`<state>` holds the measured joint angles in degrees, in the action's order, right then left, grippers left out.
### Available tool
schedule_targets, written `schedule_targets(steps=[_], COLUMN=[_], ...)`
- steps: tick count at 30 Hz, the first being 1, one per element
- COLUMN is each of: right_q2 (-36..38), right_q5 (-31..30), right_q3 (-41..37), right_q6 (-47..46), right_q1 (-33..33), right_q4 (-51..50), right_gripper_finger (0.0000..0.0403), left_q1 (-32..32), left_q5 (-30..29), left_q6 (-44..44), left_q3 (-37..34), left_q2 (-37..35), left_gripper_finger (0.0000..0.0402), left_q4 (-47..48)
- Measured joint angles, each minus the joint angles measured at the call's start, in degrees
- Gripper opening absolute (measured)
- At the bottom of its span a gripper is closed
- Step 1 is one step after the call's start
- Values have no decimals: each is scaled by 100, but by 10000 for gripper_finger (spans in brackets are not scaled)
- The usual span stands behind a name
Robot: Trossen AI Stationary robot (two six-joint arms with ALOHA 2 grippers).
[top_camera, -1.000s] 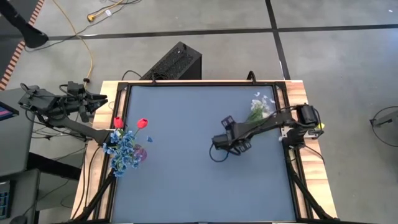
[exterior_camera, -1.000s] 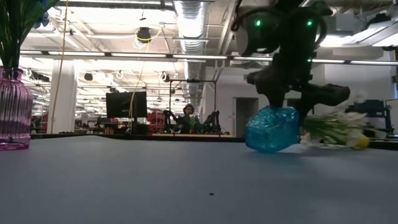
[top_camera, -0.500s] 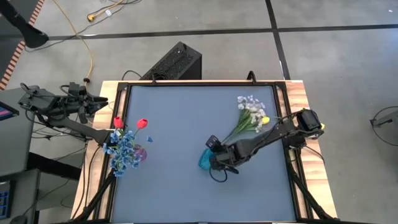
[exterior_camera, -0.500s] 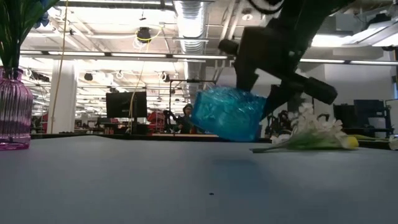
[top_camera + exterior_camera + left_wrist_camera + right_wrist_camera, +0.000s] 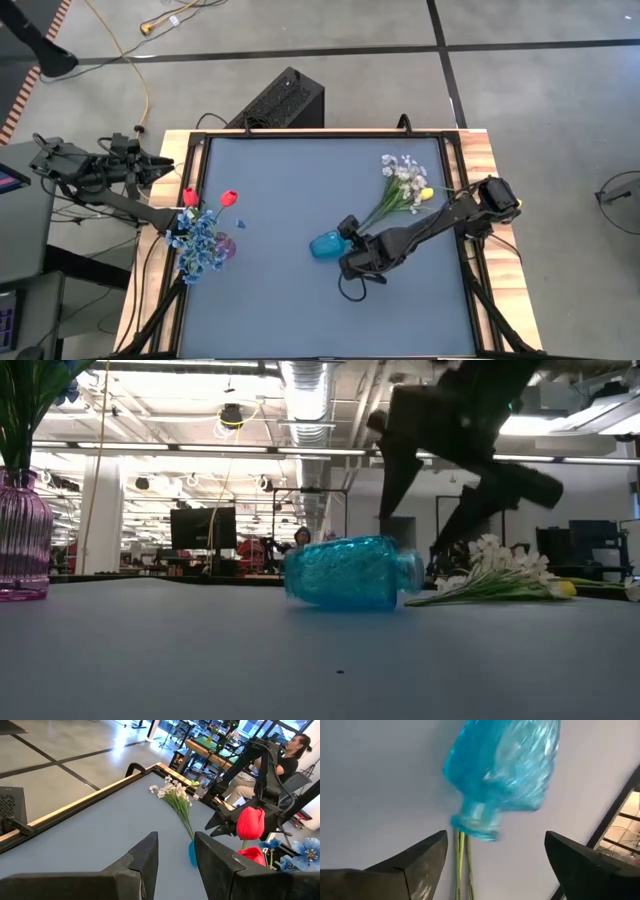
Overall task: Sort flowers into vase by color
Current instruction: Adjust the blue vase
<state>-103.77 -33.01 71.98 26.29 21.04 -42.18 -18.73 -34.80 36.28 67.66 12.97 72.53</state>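
Note:
A blue glass vase [image 5: 326, 244] lies on its side on the table [image 5: 300, 320], near the middle [image 5: 350, 572]. My right gripper [image 5: 345, 254] stands open just behind and above the vase's neck [image 5: 479, 820], one finger on each side, clear of the glass [image 5: 420, 525]. White flowers [image 5: 403, 175] and a yellow tulip [image 5: 428, 193] lie flat on the table at the far right. A pink vase [image 5: 22, 535] at the left edge stands upright with blue flowers [image 5: 200, 245] and red tulips [image 5: 228, 198] in it. My left gripper [image 5: 176, 842] waits open and empty at the far left [image 5: 160, 160].
The green stems [image 5: 462, 865] of the white flowers run under the blue vase's neck. A raised frame [image 5: 455, 160] rims the table. A black box [image 5: 280, 100] sits on the floor beyond the far edge. A person [image 5: 295, 755] sits beyond the table. The near half is open room.
My right gripper swung toward the table's left edge, carrying the blue vase tilted and clear of the table. It then opened and let go. The vase has dropped and now lies on its side, neck toward the right.

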Motion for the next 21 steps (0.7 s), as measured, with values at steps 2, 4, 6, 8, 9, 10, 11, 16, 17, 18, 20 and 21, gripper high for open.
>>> schedule_targets(steps=[2, 4, 6, 8, 9, 10, 11, 16, 17, 18, 20, 21], right_q2=[0, 0, 0, 4, 47, 103, 202, 1030, 1180, 1330, 1593, 1713], right_q5=[47, 293, 725, 1259, 1563, 1890, 2291, 3450, 3485, 3487, 3475, 3468], right_q3=[219, 523, 855, 1221, 1360, 1478, 1533, 1422, 1386, 1354, 1272, 1226], right_q6=[-350, -970, -1639, -2275, -2556, -2787, -3017, -4095, -4291, -4405, -4617, -4692], right_q1=[3, -11, -71, -205, -298, -411, -553, -1354, -1504, -1640, -1853, -1940], right_q4=[-231, -759, -1441, -2087, -2337, -2514, -2574, -1977, -1882, -1772, -1499, -1481], right_gripper_finger=[363, 363, 361, 359, 358, 357, 357, 357, 357, 357, 357, 357], left_q1=[-1, 0, 1, -1, 1, 1, 1, 0, 0, 1, 0, -1], left_q5=[26, 114, 147, 147, 147, 147, 146, 142, 146, 155, 230, 307], left_q6=[5, 18, 43, 41, 30, 2, -29, -156, -175, -186, -192, -189], left_q3=[0, 0, 0, 0, 0, 0, 0, 1, 1, 2, 2, 2], left_q2=[0, 0, 0, 0, 0, 0, 0, 2, 2, 0, 2, 2], left_gripper_finger=[114, 114, 114, 114, 114, 114, 114, 114, 114, 114, 114, 114], left_q4=[0, 0, -1, -1, -2, 0, -2, -2, -2, -2, -3, -2])
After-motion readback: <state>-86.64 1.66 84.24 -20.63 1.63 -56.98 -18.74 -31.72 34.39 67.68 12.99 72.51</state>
